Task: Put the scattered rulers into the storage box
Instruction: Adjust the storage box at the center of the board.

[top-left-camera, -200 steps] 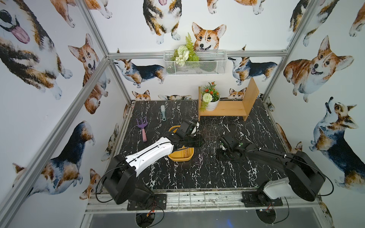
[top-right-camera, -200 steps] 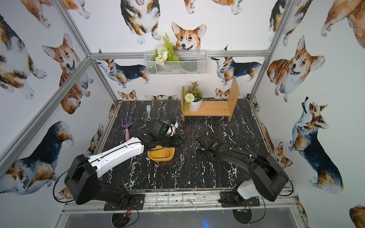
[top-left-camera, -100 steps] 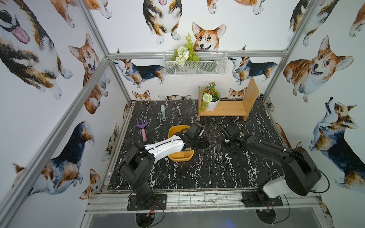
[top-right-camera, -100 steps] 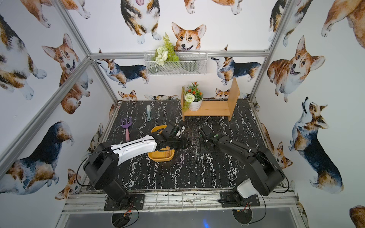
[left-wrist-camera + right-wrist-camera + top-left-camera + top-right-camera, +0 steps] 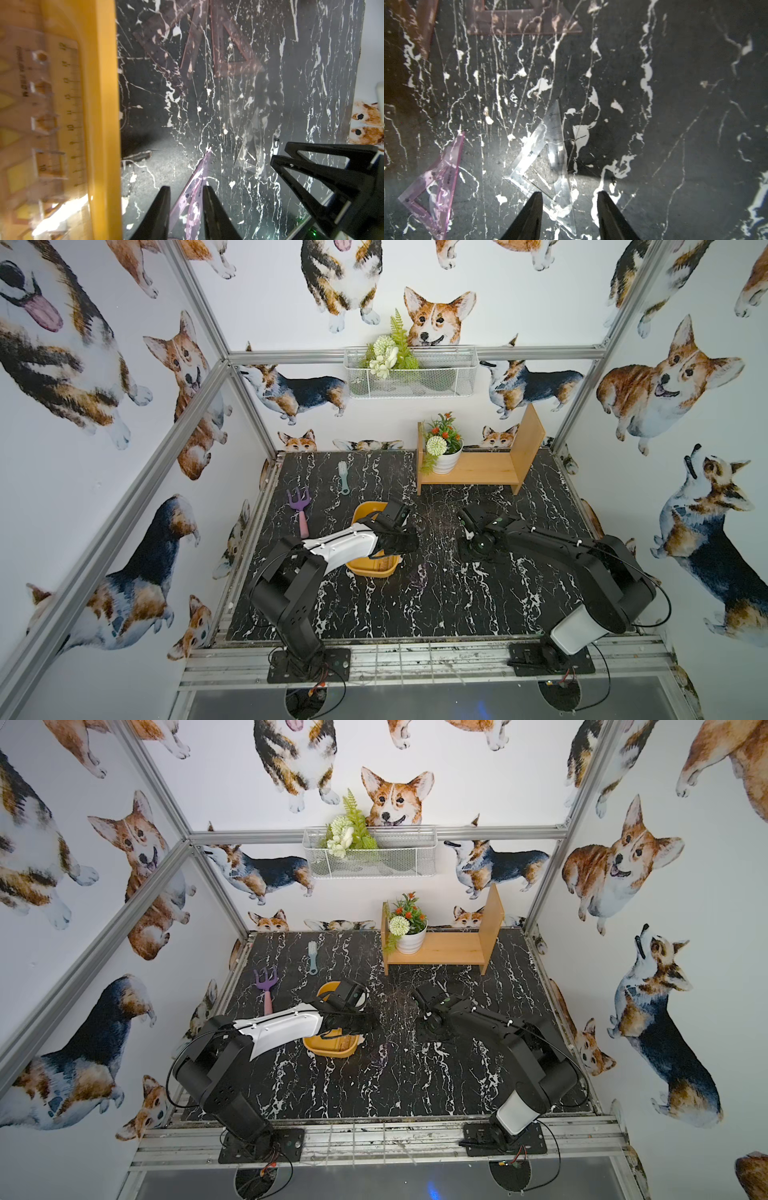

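Observation:
The yellow-orange storage box (image 5: 370,570) (image 5: 101,104) holds a clear straight ruler (image 5: 62,114). My left gripper (image 5: 187,193) hovers just right of the box, open, with a pink set square (image 5: 195,176) (image 5: 438,176) flat on the table showing between its fingers. My right gripper (image 5: 570,199) is open over a clear set square (image 5: 548,149) (image 5: 251,149), with one corner of it between the fingers. Farther off lie two brown-tinted set squares. In both top views the rulers barely show.
A purple toy fork (image 5: 300,506) and a pale blue brush (image 5: 343,477) lie at the back left. A wooden shelf (image 5: 478,468) with a potted plant (image 5: 442,452) stands at the back. A wire basket (image 5: 409,373) hangs on the wall. The two grippers are close together.
The left arm's elbow has folded up and in, while its gripper stays by the box's right edge. The right gripper has moved a little toward the back of the table.

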Motion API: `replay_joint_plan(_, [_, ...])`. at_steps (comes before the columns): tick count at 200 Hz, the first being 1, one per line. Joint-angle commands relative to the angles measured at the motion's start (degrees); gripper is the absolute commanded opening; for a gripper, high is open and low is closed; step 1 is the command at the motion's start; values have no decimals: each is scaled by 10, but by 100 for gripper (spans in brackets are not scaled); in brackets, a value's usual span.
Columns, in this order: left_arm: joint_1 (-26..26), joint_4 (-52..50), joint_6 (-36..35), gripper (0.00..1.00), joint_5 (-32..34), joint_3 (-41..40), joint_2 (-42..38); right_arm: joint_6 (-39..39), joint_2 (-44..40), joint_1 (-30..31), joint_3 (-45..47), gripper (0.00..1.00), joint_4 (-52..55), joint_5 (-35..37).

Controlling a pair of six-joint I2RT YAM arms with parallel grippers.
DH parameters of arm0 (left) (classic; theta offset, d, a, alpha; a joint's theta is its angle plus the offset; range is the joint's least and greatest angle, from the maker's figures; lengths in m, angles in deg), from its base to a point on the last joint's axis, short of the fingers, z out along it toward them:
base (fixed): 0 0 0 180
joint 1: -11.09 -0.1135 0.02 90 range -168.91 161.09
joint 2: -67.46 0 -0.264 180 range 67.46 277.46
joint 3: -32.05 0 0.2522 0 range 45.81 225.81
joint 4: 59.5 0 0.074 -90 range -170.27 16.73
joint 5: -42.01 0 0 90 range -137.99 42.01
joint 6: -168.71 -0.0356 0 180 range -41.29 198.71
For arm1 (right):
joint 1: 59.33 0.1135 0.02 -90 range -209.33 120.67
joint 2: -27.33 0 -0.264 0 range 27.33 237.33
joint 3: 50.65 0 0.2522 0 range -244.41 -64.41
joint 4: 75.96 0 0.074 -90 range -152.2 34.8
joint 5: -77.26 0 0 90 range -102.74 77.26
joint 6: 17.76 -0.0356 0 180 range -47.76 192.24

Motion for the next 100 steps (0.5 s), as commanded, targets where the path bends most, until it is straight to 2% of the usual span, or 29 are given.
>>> replay_joint_plan(1, [-5, -5, -14, 33, 4, -2, -4, 11, 17, 7, -16, 48, 3, 0])
replay_joint_plan(49, [13, -16, -10, 33, 5, 19, -19, 17, 48, 14, -36, 44, 25, 18])
replay_joint_plan(100, [46, 5, 31, 34, 9, 9, -57, 19, 65, 16, -42, 38, 29, 22])
